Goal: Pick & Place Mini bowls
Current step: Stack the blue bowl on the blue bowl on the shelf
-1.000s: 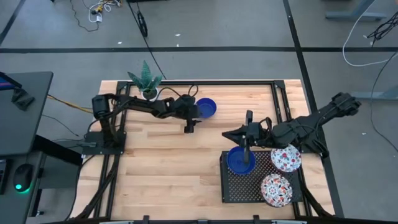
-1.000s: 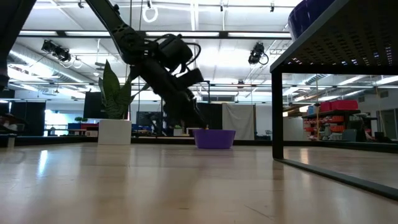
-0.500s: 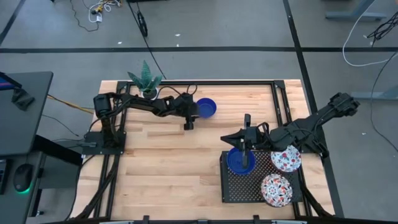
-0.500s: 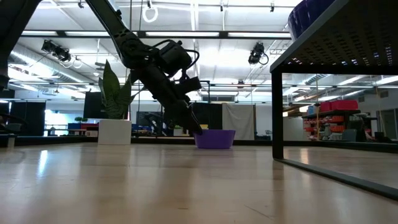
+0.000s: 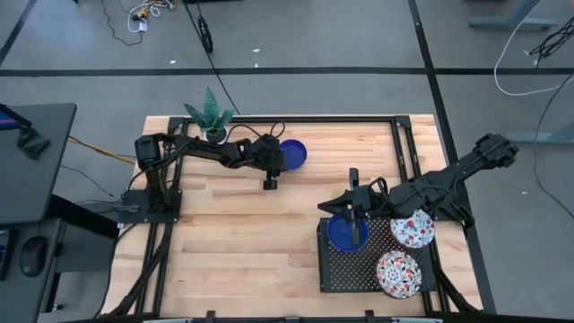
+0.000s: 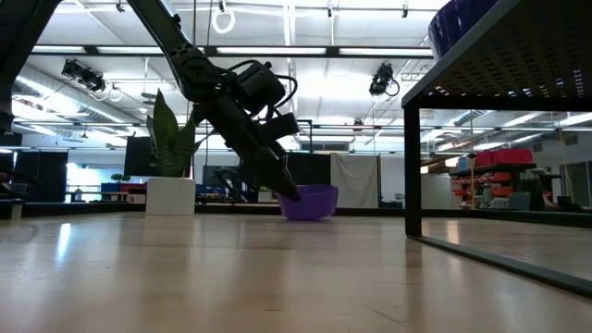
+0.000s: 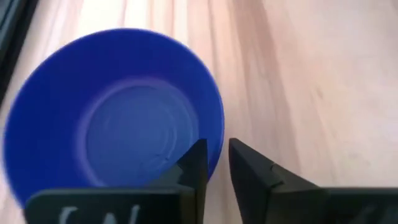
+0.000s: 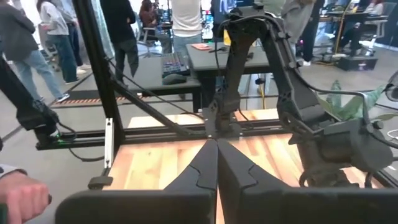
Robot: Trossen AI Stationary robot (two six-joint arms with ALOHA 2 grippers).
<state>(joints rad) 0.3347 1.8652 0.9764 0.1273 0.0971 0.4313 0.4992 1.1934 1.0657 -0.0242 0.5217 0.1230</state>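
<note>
A glossy blue mini bowl (image 5: pixel 292 153) stands at the table's far middle, also in the low view (image 6: pixel 310 203) and filling the left wrist view (image 7: pixel 118 112). My left gripper (image 7: pixel 216 148) is closing on its rim, coming from the table's left (image 5: pixel 272 167). My right gripper (image 5: pixel 323 207) hovers shut and empty over the black rack's (image 5: pixel 359 269) left edge, fingertips together (image 8: pixel 216 147). On the rack rest another blue mini bowl (image 5: pixel 343 233) and two white floral mini bowls (image 5: pixel 412 228) (image 5: pixel 398 273). My left gripper is closing on the blue bowl's rim (image 7: pixel 217 134) on the side nearest the arm, one finger (image 7: pixel 194 163) inside the bowl and the other (image 7: pixel 245 165) outside. The fingers slant down from the table's left (image 6: pixel 277 176). The bowl sits tipped, its underside (image 6: pixel 305 216) low at the table.
A white plant pot (image 5: pixel 213 126) with a green plant stands at the far left, close behind the left arm. The rack stands raised on legs (image 6: pixel 413 166) at the near right. Bare wood (image 5: pixel 242 242) fills the near left. People stand beyond the table, and a hand (image 8: pixel 23 198) shows nearby.
My left gripper has come down to the blue bowl and begun closing on its rim. The bowl has slid a little toward the table's left and tipped up. My right gripper has drifted slightly toward the near edge, still shut.
</note>
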